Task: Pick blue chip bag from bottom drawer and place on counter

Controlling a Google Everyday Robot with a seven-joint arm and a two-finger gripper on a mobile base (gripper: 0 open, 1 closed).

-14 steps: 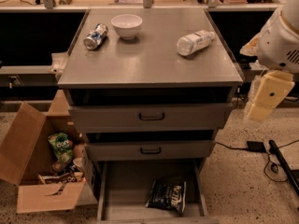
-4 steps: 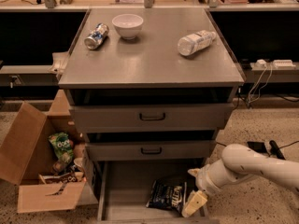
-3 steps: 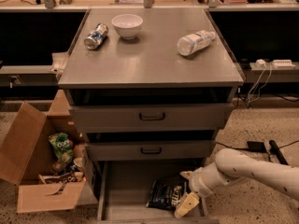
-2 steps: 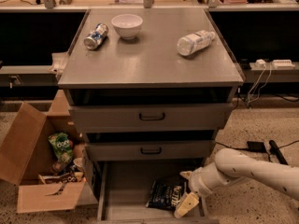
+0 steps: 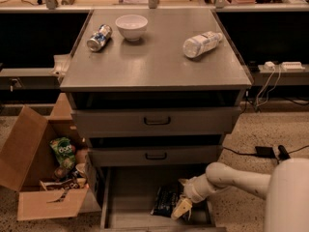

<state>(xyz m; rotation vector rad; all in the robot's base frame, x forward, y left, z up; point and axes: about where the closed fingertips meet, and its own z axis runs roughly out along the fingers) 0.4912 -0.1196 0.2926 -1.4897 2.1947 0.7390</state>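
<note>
In the open bottom drawer (image 5: 126, 197) lies the blue chip bag (image 5: 165, 200). The gripper (image 5: 182, 209) is low at the bag's right edge; it is open and does not grip the bag. Farther, on the worktop (image 5: 154, 64), are a can (image 5: 99, 37), a white bowl (image 5: 131, 27) and a clear water bottle (image 5: 202, 44).

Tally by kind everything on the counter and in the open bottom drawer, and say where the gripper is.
Cans: 1, the can on the counter.
Bowls: 1, the white bowl on the counter.
Bottles: 1, the clear water bottle on the counter.
Chip bags: 1, the blue chip bag in the bottom drawer.
Total: 4.
The gripper is in the bottom drawer, at the bag's right edge.
</note>
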